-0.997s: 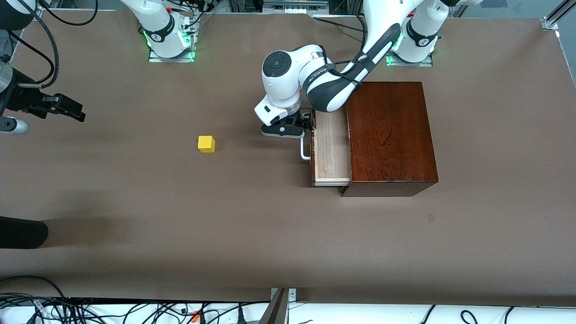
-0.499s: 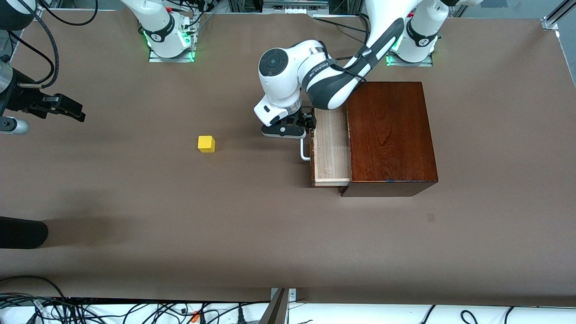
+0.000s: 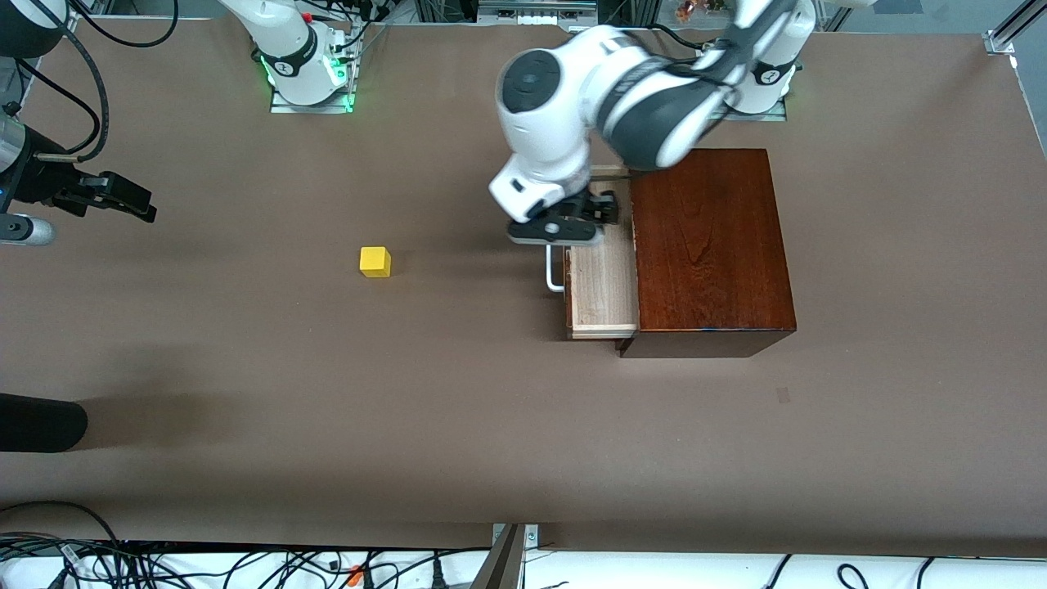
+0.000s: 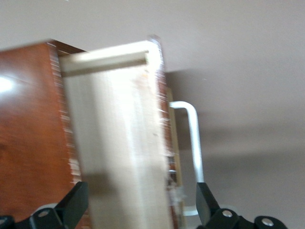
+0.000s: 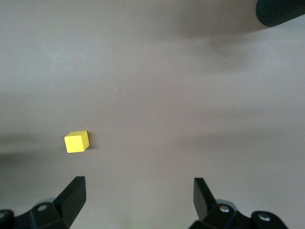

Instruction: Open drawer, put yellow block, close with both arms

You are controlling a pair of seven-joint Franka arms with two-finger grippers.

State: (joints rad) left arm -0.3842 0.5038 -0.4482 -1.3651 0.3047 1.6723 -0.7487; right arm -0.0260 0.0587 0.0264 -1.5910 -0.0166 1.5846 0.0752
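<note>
While the big brown table (image 3: 245, 393) lay flat under everything, a dark shiny wooden box (image 3: 707, 245) sat on it toward the left arm's end. From the side of the box that faced the right arm's end, the drawer (image 3: 604, 290) stuck out part of the way. Its pale wood tray showed nothing inside where it could be seen, though the arm covered part of it. The white handle (image 3: 554, 274) curved out from the drawer's front, and nothing held it.

The left arm (image 3: 622, 98) reached from its base and bent over the drawer. The left gripper (image 3: 572, 222) hung over the end of the drawer farther from the front camera. Its fingers (image 4: 74, 205) were spread wide, with nothing between them.

The right arm waited up high at the right arm's end of the table. The right gripper (image 3: 114, 200) had its fingers (image 5: 74, 198) spread wide too, and held nothing.

The yellow block (image 3: 375, 262) sat alone on the table, well apart from the drawer, between it and the right gripper. Small writing on the left arm's wrist was too tiny to read.
</note>
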